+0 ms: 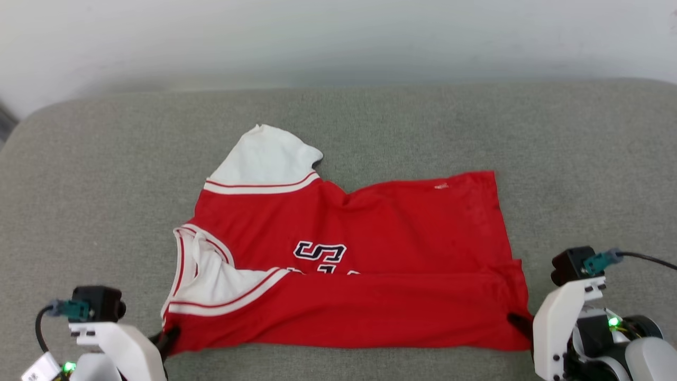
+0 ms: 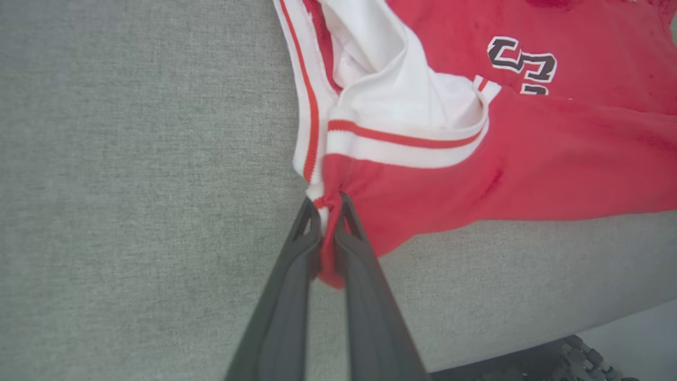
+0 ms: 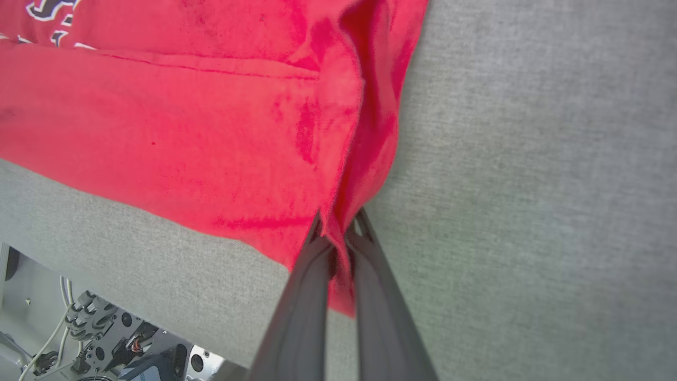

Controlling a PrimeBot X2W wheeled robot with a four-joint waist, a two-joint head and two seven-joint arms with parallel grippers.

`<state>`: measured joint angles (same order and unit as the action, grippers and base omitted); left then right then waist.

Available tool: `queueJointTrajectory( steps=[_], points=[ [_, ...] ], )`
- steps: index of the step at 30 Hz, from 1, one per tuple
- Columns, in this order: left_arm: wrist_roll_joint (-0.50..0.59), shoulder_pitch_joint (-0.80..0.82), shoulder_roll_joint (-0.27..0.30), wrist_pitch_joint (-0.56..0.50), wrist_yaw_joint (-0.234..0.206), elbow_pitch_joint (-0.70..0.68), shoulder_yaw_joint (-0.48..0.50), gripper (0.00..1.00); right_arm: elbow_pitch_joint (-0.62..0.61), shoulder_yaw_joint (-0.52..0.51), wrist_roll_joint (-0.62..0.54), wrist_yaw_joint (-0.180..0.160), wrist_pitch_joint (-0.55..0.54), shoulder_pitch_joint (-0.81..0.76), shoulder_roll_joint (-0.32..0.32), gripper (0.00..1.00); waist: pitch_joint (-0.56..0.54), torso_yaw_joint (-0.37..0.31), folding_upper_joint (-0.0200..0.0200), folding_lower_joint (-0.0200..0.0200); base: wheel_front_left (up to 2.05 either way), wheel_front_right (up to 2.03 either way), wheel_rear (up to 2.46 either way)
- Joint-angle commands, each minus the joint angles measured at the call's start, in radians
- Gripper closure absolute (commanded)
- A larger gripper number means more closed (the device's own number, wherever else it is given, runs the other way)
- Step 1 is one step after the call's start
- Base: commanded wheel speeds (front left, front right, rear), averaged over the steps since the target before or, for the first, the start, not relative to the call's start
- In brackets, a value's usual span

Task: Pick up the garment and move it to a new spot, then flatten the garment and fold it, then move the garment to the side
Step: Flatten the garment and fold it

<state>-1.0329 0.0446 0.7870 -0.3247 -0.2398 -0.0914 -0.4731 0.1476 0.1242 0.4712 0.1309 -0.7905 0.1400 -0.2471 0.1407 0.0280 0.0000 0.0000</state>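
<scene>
Garment [image 1: 370, 238] | near corners pinched: left end effector [image 2: 327, 204]; right end effector [image 3: 339, 220]

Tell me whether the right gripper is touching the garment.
Touching. Right wrist view shows the right gripper shut on the garment, red fabric pinched between its jaws.

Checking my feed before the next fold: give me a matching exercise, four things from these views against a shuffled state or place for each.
Things:
1. left gripper
2. right gripper
3. far white sleeve
4. black letters

States or places:
A. half hidden under a folded red edge
B. shut on a plain red corner of the shirt
C. spread flat on the grey cushion
D. shut on the shirt's corner by the striped trim

Pairs: 1-D, 2-B, 3-C, 4-A
</scene>
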Motion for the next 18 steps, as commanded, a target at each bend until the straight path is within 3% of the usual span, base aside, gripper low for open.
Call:
queueJointTrajectory(
  steps=[1,7,12,13,14,16,17,18],
  points=[
    [-0.01,-0.037,0.002,0.008,-0.014,-0.005,0.003,1.0,-0.025,-0.012,0.004,0.0,-0.009,-0.037,-0.008,1.0,-0.033,-0.001,0.0,0.0,0.0,0.0,0.0],
    [-0.048,-0.111,-0.021,0.018,-0.033,0.018,0.003,1.0,-0.065,-0.061,-0.004,0.0,-0.042,-0.128,0.015,1.0,-0.068,-0.002,0.0,0.0,0.0,0.0,0.0],
    [-0.083,-0.136,-0.05,0.021,-0.017,0.054,-0.001,1.0,-0.056,-0.078,-0.009,0.0,-0.051,-0.171,0.037,1.0,-0.071,-0.004,0.0,0.0,0.0,0.0,0.0],
    [-0.089,-0.139,-0.062,0.025,-0.012,0.067,-0.002,1.0,-0.049,-0.082,-0.004,0.0,-0.048,-0.178,0.045,0.67,-0.072,-0.005,0.0,0.0,0.0,0.0,0.0],
    [-0.096,-0.14,-0.074,0.03,-0.006,0.082,-0.002,1.0,-0.043,-0.084,-0.001,0.0,-0.04,-0.183,0.05,0.0,-0.073,-0.005,0.0,0.0,0.0,0.0,0.0],
    [-0.1,-0.137,-0.094,0.04,0.007,0.11,-0.008,0.55,-0.036,-0.083,0.004,0.0,-0.015,-0.192,0.057,0.0,-0.08,-0.005,0.0,0.0,0.0,0.0,0.0],
    [-0.097,-0.133,-0.102,0.049,0.012,0.122,-0.012,0.0,-0.037,-0.082,0.007,0.0,0.007,-0.196,0.061,0.0,-0.085,-0.004,0.0,0.0,0.0,0.0,0.0],
    [-0.092,-0.129,-0.109,0.059,0.017,0.129,-0.012,0.0,-0.039,-0.076,0.009,0.0,0.026,-0.204,0.062,0.0,-0.09,-0.002,0.0,0.0,0.0,0.0,0.0]
  ],
)
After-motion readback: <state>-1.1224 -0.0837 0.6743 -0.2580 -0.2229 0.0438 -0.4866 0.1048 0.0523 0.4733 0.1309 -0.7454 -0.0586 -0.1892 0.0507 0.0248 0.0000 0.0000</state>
